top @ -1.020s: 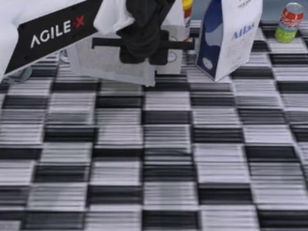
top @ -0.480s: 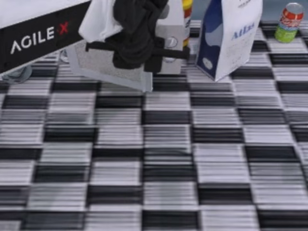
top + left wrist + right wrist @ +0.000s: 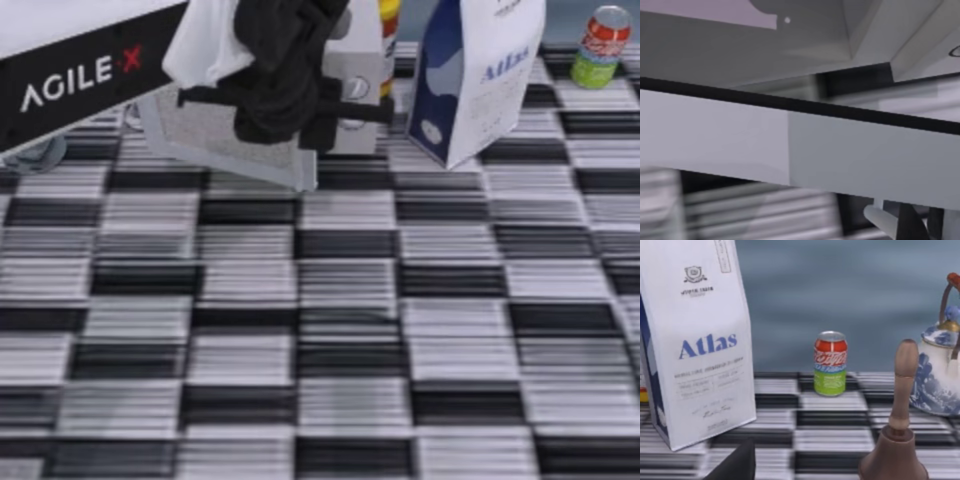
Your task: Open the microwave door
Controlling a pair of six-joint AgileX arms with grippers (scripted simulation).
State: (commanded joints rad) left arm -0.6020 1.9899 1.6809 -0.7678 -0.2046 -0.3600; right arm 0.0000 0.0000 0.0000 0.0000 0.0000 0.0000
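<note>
The light grey microwave (image 3: 360, 55) stands at the table's far edge, left of centre, and two silver knobs (image 3: 357, 88) show on its front panel. The microwave door (image 3: 215, 135), with its speckled mesh window, hangs partly open, its free edge angled out toward the table's front. My left gripper (image 3: 285, 105) is a black mass over the door's upper edge, shut on the door. In the left wrist view the door's grey panel (image 3: 850, 155) sits very close. My right gripper (image 3: 800, 477) is out of the top view and idle; one dark fingertip (image 3: 742, 460) shows.
A blue-and-white Atlas carton (image 3: 480, 75) stands right of the microwave, and a soda can (image 3: 602, 45) at the far right. In the right wrist view a wooden bell (image 3: 897, 440) and a blue-and-white teapot (image 3: 940, 370) are near. A checkered cloth (image 3: 340, 330) covers the table.
Since one second ago my left arm has shifted left and the door's free edge has swung farther out with it. Nothing has moved in the last half second.
</note>
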